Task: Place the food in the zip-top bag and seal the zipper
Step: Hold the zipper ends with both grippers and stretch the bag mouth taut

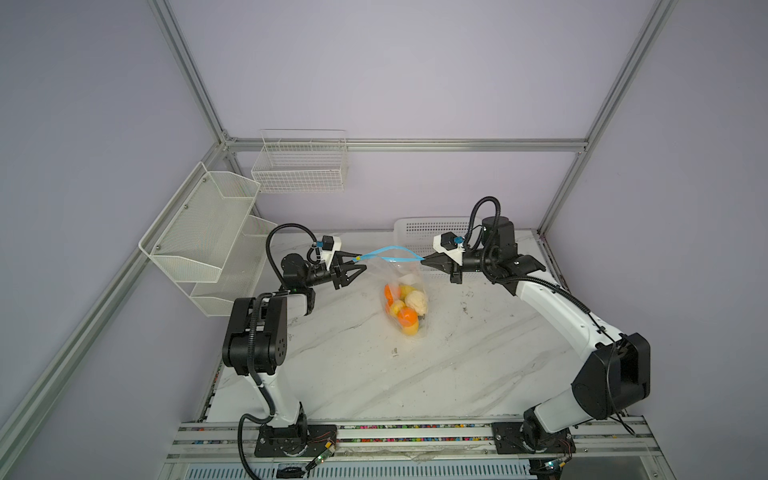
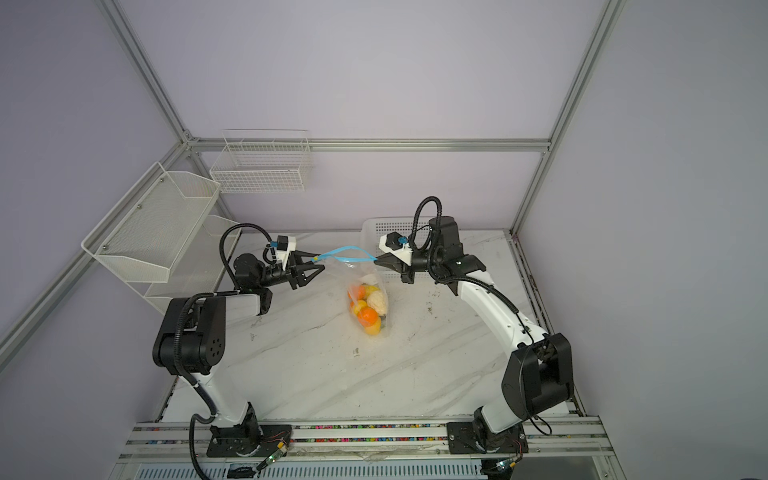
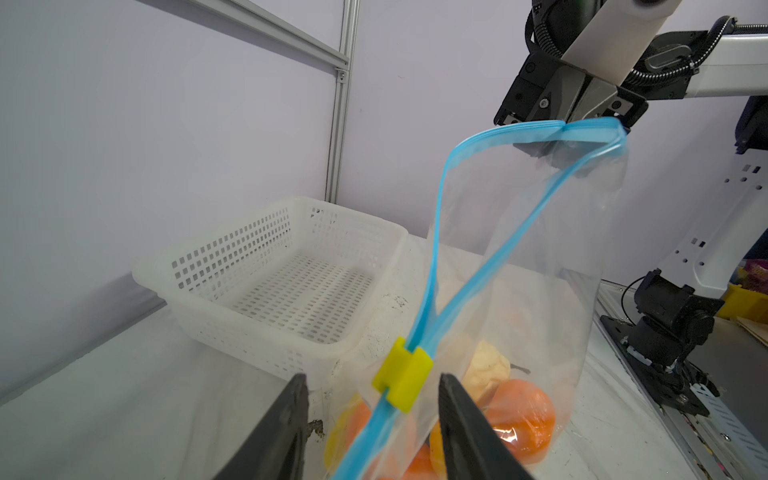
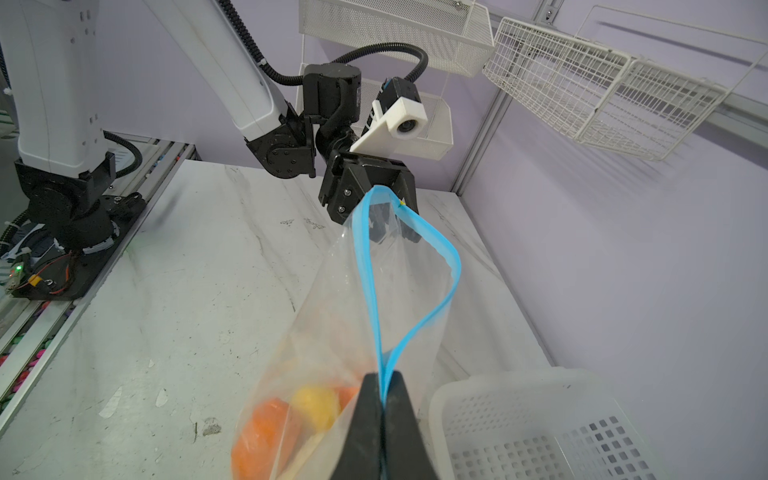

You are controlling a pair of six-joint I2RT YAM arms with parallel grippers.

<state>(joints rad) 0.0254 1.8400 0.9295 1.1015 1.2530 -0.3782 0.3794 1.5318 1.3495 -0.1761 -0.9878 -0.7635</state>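
- Two grippers are at opposite ends of the bag's mouth. The bag (image 1: 400, 272) is thin, clear, crinkled plastic that hangs between them over the middle of the table (image 1: 353, 365), a white slab with grey marble veining and scuff marks.
- The right gripper (image 4: 380, 401) is pinched tight on the zipper (image 1: 384, 249), a narrow, soft light-blue strip. Its dark tapered fingers meet flat on the strip's end.
- The left gripper (image 3: 374, 419) has its jaws parted. The black wedge-shaped fingers (image 3: 461, 428) stand on either side of the yellow tab (image 3: 402, 382), a small blocky clip, with a gap on each side.
- The zipper's two strands separate between the tab and the right gripper, forming a long loop, so the mouth is unsealed.
- The food (image 1: 403, 309) is piled in the bag's lower end. It includes round, glossy orange tangerines (image 1: 407, 316), smooth yellow fruit (image 1: 409, 330) and a knobbly cream bulb (image 1: 417, 301). Whether the bag's bottom touches the table cannot be confirmed.
- A basket (image 3: 232, 253) of white perforated plastic, rectangular with rounded corners, sits behind the bag by the back wall.
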